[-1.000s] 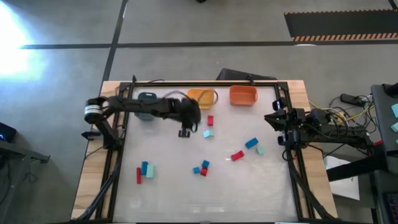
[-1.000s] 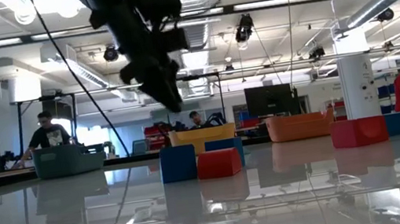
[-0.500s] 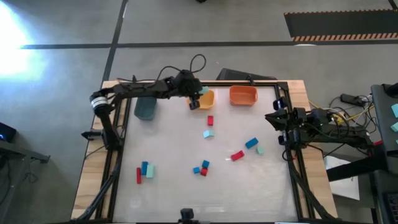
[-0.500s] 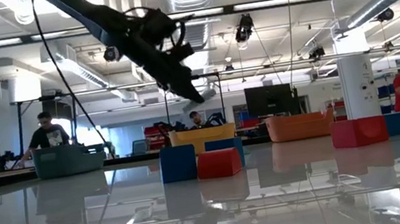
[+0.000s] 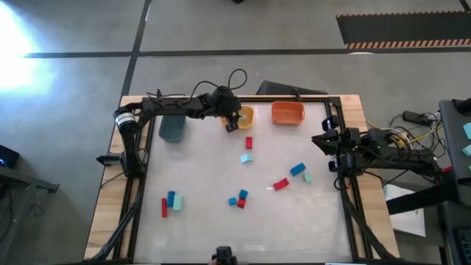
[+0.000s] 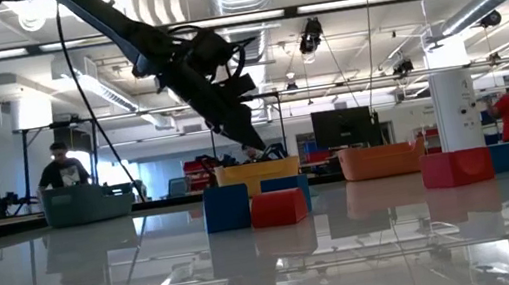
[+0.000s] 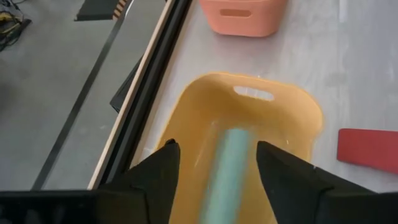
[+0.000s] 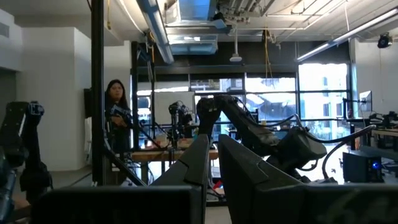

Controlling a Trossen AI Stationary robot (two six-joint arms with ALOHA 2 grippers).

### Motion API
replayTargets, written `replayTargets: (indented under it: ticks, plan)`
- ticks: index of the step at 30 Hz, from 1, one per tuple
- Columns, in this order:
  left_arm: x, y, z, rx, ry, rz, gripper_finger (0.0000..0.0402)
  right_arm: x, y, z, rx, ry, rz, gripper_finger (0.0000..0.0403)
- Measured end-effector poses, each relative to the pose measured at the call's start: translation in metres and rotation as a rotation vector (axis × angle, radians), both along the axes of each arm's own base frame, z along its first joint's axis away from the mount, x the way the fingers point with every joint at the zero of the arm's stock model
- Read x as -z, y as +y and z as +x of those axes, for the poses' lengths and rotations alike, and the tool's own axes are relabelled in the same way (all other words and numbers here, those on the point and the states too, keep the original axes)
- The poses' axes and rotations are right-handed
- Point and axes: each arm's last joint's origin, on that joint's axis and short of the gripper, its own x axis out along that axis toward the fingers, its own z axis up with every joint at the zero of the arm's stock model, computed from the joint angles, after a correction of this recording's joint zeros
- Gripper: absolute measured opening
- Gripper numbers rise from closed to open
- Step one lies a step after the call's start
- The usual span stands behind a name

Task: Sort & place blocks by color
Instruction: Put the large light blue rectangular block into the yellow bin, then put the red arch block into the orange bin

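My left gripper (image 5: pixel 232 125) is open above the yellow-orange bin (image 5: pixel 244 115) at the table's far edge. In the left wrist view a pale teal bar (image 7: pixel 227 168) shows blurred between the spread fingers (image 7: pixel 163 163), apart from both, over the bin's inside (image 7: pixel 199 124). The other blocks lie flat on the table: a red one (image 5: pixel 249 143) and a teal one (image 5: pixel 246 157) near the bin, a blue one (image 5: pixel 297 169), and small groups at the middle (image 5: pixel 238 199) and left (image 5: pixel 171 202). My right gripper (image 5: pixel 327 140) waits shut at the table's right edge.
A grey bin (image 5: pixel 173 129) stands left of the yellow-orange one and an orange-red bin (image 5: pixel 288 112) right of it, all along the far edge. A black frame rail (image 7: pixel 149 81) runs just behind the bins. People are in the room beyond the table.
My left gripper has gone from the table's middle toward the far edge and now stands over the yellow-orange bin. The blocks on the table have stayed where they were.
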Motion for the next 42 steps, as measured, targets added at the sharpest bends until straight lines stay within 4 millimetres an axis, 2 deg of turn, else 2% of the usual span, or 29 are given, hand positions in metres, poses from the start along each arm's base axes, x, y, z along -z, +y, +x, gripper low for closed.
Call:
replayTargets:
  ticks: [5, 9, 13, 18, 21, 25, 30, 35, 42]
  plan:
    - [-0.007, -0.006, 0.001, 0.010, -0.011, 0.005, 0.0203, 0.000, 0.000, 0.000, 0.007, 0.000, 0.002, 0.0027]
    - [-0.033, -0.024, 0.001, 0.020, -0.095, 0.004, 0.0204, 0.000, -0.001, 0.000, 0.019, -0.002, 0.005, 0.0027]
    - [-0.062, -0.058, 0.001, 0.071, -0.186, -0.005, 0.0204, -0.001, -0.001, 0.000, 0.018, -0.012, 0.004, 0.0027]
    - [-0.092, -0.118, -0.002, 0.175, -0.327, -0.054, 0.0205, -0.001, -0.001, 0.000, 0.022, -0.006, -0.007, 0.0027]
    - [-0.092, -0.157, -0.007, 0.235, -0.362, -0.083, 0.0205, 0.000, -0.001, 0.001, 0.025, -0.004, -0.011, 0.0027]
    - [-0.081, -0.202, -0.021, 0.263, -0.339, -0.127, 0.0205, -0.002, -0.001, 0.001, 0.044, -0.024, -0.036, 0.0027]
    - [-0.059, -0.238, -0.046, 0.233, -0.301, -0.179, 0.0205, -0.008, -0.001, 0.002, 0.054, -0.084, -0.045, 0.0027]
    - [-0.048, -0.250, -0.073, 0.195, -0.296, -0.208, 0.0205, -0.009, -0.002, 0.006, 0.043, -0.095, -0.023, 0.0027]
    - [-0.040, -0.241, -0.113, 0.131, -0.321, -0.187, 0.0205, 0.000, -0.004, 0.024, 0.023, -0.003, 0.036, 0.0027]
